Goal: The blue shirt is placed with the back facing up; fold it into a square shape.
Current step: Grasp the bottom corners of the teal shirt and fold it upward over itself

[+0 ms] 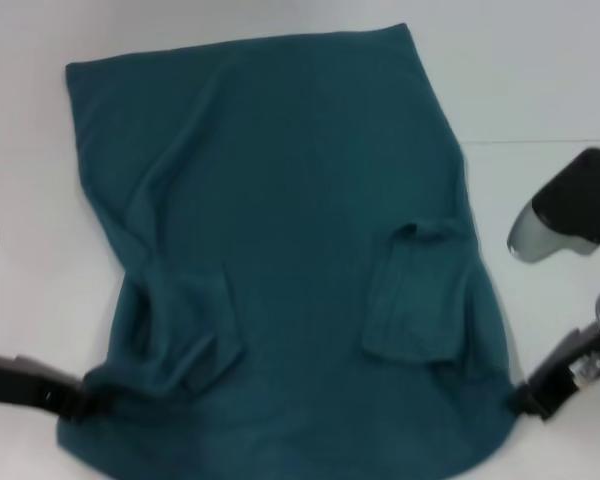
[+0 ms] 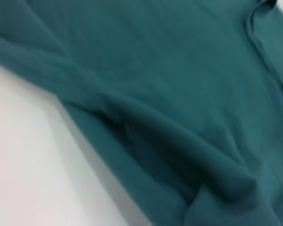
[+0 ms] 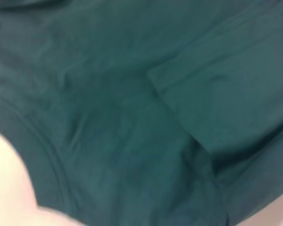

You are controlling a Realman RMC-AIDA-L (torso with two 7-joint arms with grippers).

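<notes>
The blue shirt (image 1: 300,230) lies spread on the white table (image 1: 540,80), plain side up, with both short sleeves (image 1: 415,300) folded inward onto the body. At the shirt's near left corner my left gripper (image 1: 78,400) is shut on bunched fabric, and creases run from it up the shirt. My right gripper (image 1: 522,398) is shut on the near right corner, where the edge draws to a point. The left wrist view shows the shirt (image 2: 179,94) with folds beside bare table. Teal cloth of the shirt (image 3: 132,117) and a sleeve hem fill the right wrist view.
A grey and black link of my right arm (image 1: 570,215) hangs over the table to the right of the shirt. White table surface shows beyond the shirt's far edge and along both sides.
</notes>
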